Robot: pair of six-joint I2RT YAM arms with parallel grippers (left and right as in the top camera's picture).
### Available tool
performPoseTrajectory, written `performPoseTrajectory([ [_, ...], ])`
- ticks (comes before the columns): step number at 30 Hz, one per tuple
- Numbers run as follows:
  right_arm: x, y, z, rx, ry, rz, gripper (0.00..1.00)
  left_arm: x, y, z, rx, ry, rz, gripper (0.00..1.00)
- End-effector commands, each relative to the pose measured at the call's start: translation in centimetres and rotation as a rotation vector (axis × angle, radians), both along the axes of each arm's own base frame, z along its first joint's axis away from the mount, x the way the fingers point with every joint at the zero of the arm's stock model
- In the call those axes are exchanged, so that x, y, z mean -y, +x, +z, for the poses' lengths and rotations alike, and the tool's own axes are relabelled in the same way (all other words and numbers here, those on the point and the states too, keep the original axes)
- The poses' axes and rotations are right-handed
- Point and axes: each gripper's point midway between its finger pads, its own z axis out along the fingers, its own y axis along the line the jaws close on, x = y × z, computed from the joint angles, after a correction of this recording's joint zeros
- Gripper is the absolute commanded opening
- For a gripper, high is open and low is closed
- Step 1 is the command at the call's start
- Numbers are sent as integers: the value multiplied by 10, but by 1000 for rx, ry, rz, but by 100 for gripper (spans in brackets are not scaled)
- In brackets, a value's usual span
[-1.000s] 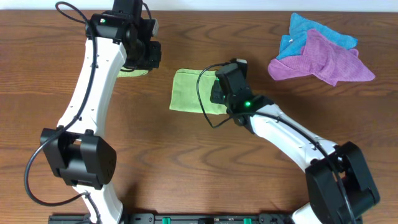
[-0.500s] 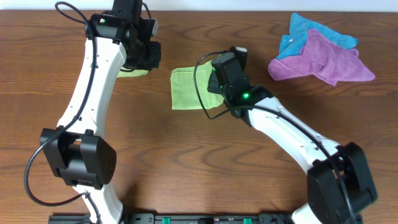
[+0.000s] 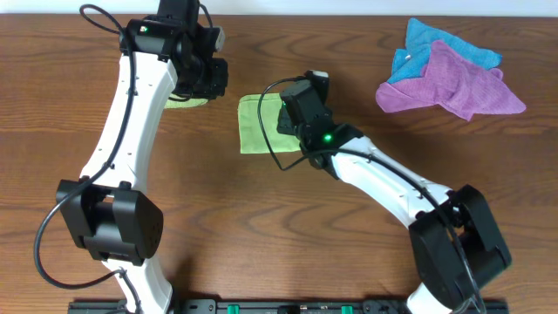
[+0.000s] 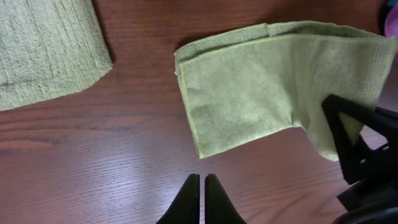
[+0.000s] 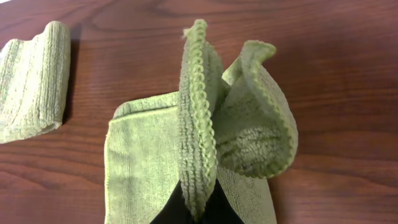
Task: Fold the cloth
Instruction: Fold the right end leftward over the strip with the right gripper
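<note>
Yellow-green cloth (image 5: 155, 168) pinched upright in right gripper (image 5: 198, 214).

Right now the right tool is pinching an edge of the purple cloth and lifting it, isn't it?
Not quite. The right tool is pinching and lifting an edge of the yellow-green cloth, as the right wrist view shows. The purple cloth lies apart, untouched.

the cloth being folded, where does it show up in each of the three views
Overhead: the cloth lies upper centre, its right part covered by the right arm.
Left wrist: the cloth fills the upper centre and right.
Right wrist: the cloth is in the centre, one edge pinched upright in the right gripper.
Shared landmark: the small folded green cloth lies to its left in all three views.
</note>
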Motion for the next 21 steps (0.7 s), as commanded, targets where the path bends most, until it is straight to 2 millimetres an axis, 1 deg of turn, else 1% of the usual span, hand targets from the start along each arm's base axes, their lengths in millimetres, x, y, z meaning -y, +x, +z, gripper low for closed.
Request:
performPoseTrajectory([
  [1, -11, 2, -4, 3, 0, 0, 2, 5, -2, 6, 3, -33, -26, 6],
  [5, -20, 1, -16, -4, -4, 17, 2, 6, -4, 6, -4, -41, -37, 6],
  [7, -28, 3, -19, 2, 13, 37, 2, 6, -4, 6, -3, -38, -46, 6],
  [8, -35, 4, -18, 6, 36, 58, 2, 6, -5, 5, -1, -35, -51, 6],
  [11, -44, 5, -17, 24, 56, 75, 2, 4, -4, 5, -2, -33, -49, 6],
  [14, -49, 5, -16, 36, 65, 82, 2, 2, -4, 5, -2, -33, -44, 6],
  [19, -62, 5, -23, 43, 96, 84, 1, 0, -3, 5, -1, -32, -42, 6],
  [21, -70, 3, -30, 42, 102, 92, 2, -1, -3, 5, 0, -31, -44, 6],
])
